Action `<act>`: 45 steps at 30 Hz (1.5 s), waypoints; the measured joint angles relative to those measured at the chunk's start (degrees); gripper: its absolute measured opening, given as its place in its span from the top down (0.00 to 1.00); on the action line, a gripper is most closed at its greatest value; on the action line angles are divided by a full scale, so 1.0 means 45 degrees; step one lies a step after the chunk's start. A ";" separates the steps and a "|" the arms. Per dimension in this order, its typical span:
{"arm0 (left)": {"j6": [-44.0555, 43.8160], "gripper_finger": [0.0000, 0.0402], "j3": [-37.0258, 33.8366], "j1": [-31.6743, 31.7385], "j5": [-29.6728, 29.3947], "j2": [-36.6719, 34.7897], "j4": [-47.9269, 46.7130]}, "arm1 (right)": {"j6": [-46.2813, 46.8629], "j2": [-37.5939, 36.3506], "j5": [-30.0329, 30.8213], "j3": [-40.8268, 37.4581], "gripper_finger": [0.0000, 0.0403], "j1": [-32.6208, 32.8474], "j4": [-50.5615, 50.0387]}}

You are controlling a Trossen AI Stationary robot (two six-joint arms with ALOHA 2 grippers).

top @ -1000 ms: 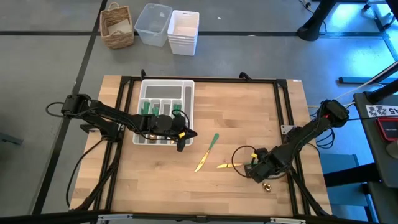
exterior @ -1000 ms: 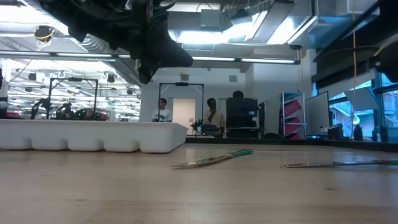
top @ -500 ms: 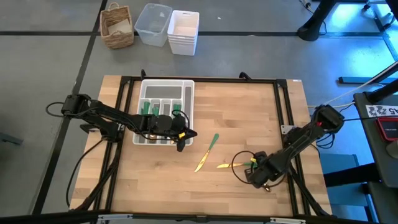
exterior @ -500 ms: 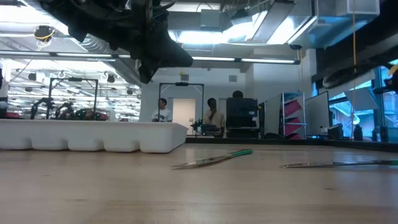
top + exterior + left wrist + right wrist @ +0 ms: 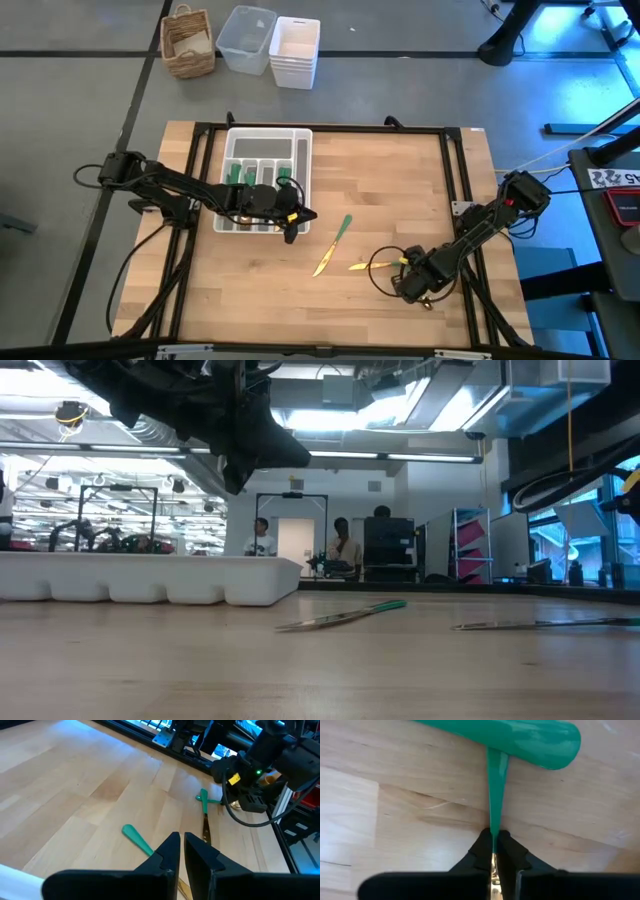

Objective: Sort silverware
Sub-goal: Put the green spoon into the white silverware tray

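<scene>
Wooden table point(image 5: 400, 170), white tray point(image 5: 268, 150), loose silverware point(image 5: 335, 243)

two gold, green-handled utensils point(image 5: 332, 245) point(image 5: 372, 265) flat mid-table; others in tray

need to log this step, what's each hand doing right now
Left hand: shut, empty, above the table by the tray.
Right hand: shut on the green handle of a utensil.

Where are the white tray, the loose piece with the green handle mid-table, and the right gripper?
white tray point(image 5: 303, 152), high view, bare long compartment on its right side.
green-handled piece point(image 5: 343, 228), high view, on its green handle.
right gripper point(image 5: 492, 846), right wrist view, between its fingertips, shut on a thin green handle.
</scene>
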 joint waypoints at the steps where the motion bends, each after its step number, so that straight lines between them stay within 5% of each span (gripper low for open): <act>1: -0.0011 0.96 0.0000 0.0023 0.0004 -0.0034 -0.0010 | 0.0000 -0.0017 -0.0002 0.0001 0.97 0.0000 0.0003; 28: -0.0379 0.96 0.0000 0.0639 0.0009 -0.5316 -0.1384 | -0.1058 -0.0752 -0.0558 0.1974 0.99 -0.1172 0.4488; 39: -0.0404 0.96 -0.0005 0.0323 0.0014 -0.6308 -0.1798 | -0.4436 -0.0702 0.2388 0.1969 0.99 -0.4107 0.8783; 45: -0.0527 0.96 -0.0005 0.0241 0.0013 -0.6274 -0.3014 | -0.6781 -0.0015 0.2795 0.1969 0.99 -0.6318 1.1136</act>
